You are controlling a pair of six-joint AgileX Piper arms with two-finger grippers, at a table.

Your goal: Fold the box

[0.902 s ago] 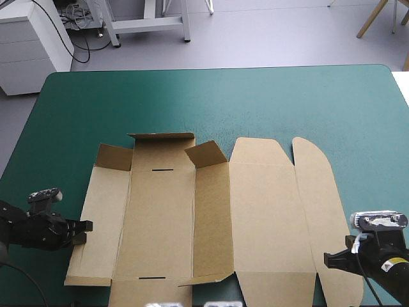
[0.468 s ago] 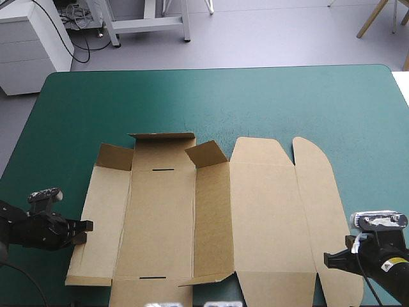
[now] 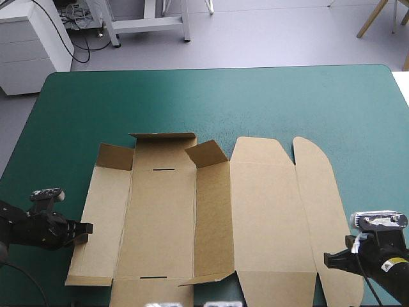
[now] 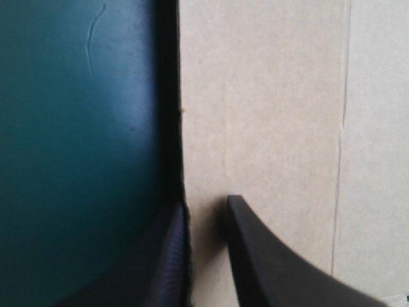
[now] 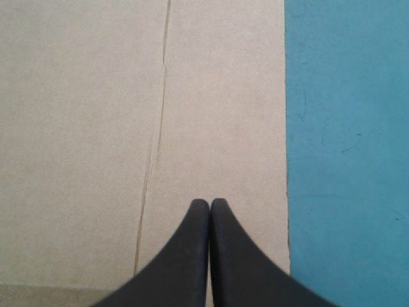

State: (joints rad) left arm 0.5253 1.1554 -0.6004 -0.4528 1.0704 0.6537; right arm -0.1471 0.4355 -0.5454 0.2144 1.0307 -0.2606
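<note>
Box: the brown box lies opened out on the teal-green cover. It is mostly flat, with a few short flaps around its left section standing partly up. Its long axis runs from one gripper across to the other.

Left gripper: the left gripper sits at the sheet's outermost edge. Its black fingers are nearly together. The wrist view shows the board's edge passing between them, one finger on the cover side and one on the board side. I read this as astride the side panel's edge, not clamped on it.

Right gripper: the right gripper has its fingers pressed into one point and holds nothing. It is over the rounded flap. That flap's free edge is just beside it outward, and a crease is just beside it inward.

Bearing: from either gripper nearly all of the sheet lies inward, toward the other arm.

Nearer arm: the left is nearer the part-raised walls. The right is well apart from them, with the lid panel between.

Pivot: the side panel likely hinges on the fold line just inward of the left fingers, which runs parallel to the outer edge. Raising it would probably mean swinging up and inward.

Risk: the sheet may slide toward the right arm instead of folding.
</note>
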